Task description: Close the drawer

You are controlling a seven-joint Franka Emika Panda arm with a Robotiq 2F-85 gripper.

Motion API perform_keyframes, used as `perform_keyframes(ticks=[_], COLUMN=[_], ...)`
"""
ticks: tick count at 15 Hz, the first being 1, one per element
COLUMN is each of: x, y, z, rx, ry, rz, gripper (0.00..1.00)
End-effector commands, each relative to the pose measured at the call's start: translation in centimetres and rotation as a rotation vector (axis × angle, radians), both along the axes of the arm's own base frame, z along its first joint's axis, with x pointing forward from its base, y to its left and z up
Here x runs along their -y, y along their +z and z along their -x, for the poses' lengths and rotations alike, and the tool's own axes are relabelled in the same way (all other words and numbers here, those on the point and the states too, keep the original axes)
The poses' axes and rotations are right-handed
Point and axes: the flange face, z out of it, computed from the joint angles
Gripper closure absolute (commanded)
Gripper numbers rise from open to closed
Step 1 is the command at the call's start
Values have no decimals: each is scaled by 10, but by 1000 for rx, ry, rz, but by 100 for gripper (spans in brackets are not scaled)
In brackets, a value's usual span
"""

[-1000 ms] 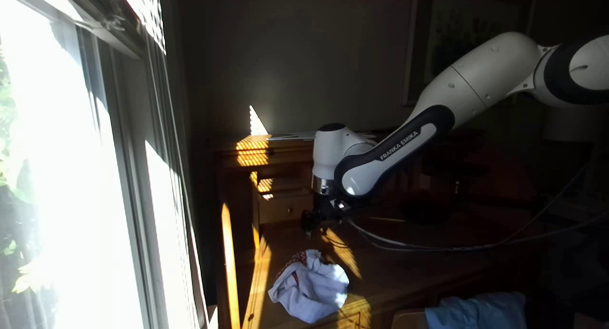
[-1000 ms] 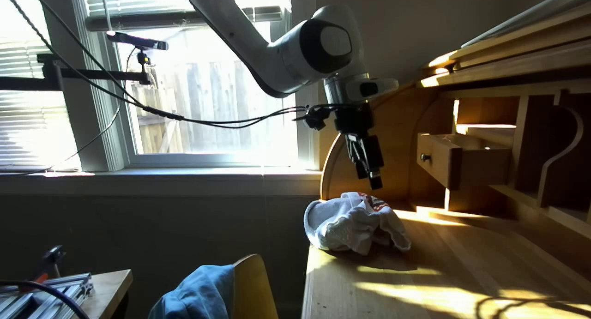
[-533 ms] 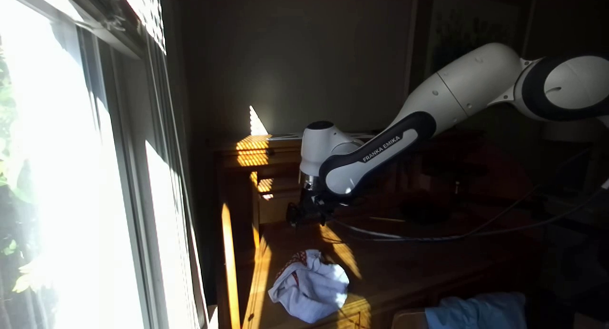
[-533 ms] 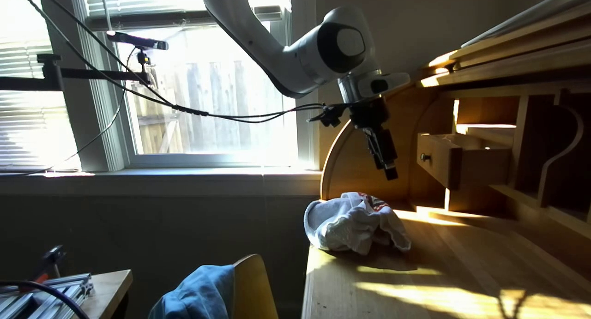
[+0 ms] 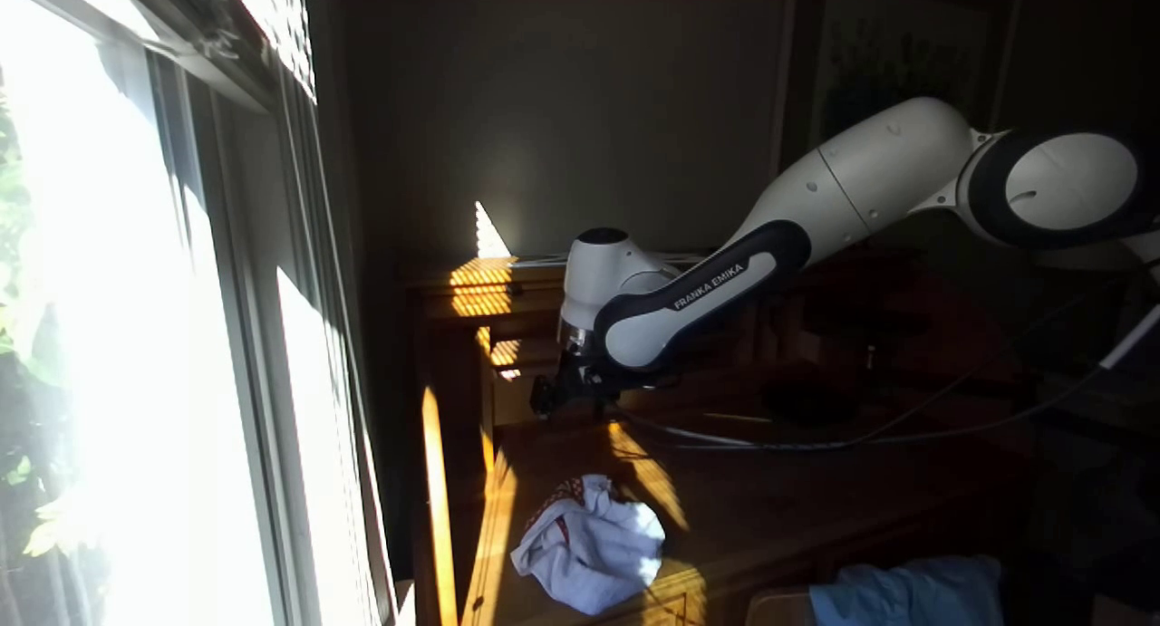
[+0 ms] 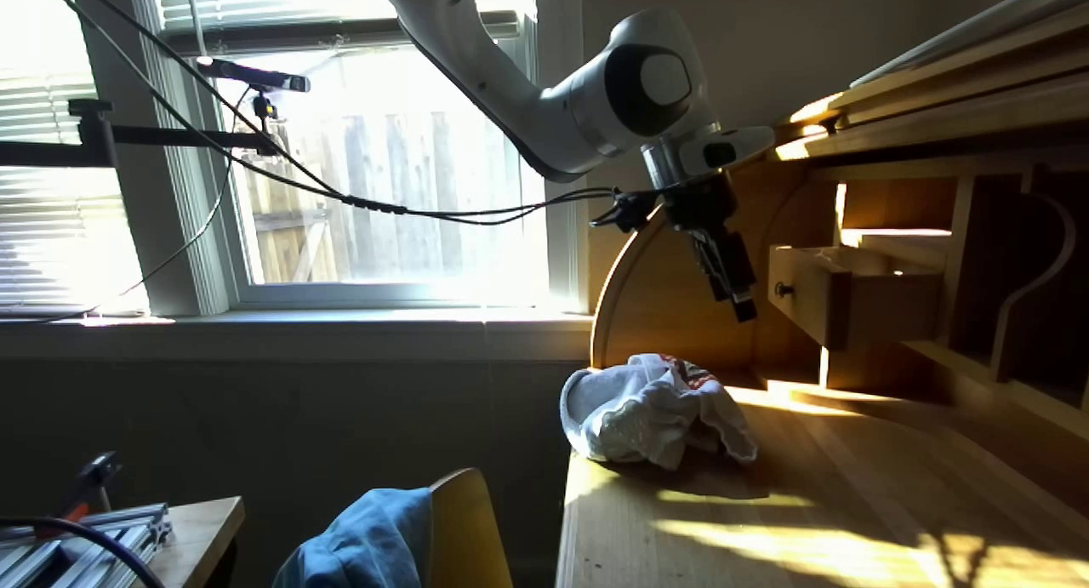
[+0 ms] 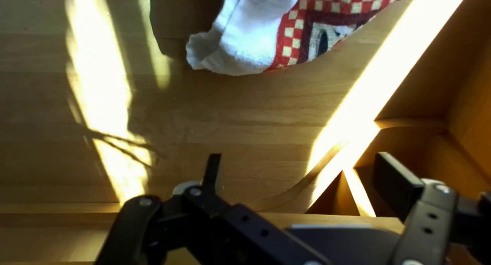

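A small wooden drawer with a round dark knob stands pulled out of the desk's hutch. It also shows dimly in an exterior view, partly hidden behind my gripper. My gripper points down, tilted toward the hutch, just in front of the drawer face near its lower part. A gap shows between them. The wrist view shows the gripper open, its fingers wide apart with nothing between them. A wooden edge crosses below the fingertips; I cannot tell whether it is the drawer.
A crumpled white cloth with a red checked border lies on the desk below the gripper; it also shows in the wrist view. Hutch shelves stand beside the drawer. A chair with a blue cloth is near the desk.
My gripper has moved toward the drawer face, rising slightly and tilting more toward the hutch. The drawer and the cloth have not moved.
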Motion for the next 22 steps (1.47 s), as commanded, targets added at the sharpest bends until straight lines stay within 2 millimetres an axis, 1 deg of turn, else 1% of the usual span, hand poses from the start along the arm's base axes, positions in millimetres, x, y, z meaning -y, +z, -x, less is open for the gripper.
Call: perform_keyframes(ticks=[1,5,8,11,15,18,22], x=[0,0,3,3,2,2,4], y=[0,0,1,2,-4,-10,-10], z=[0,0,-7,-11,-15,-23,-33], rx=[-1,-1,68,96,115,153,196], ry=[0,1,-6,8,18,11,5], rz=[-1,-3,-1,-7,0,16,25], gripper=[0,0,0,0,0,0,0])
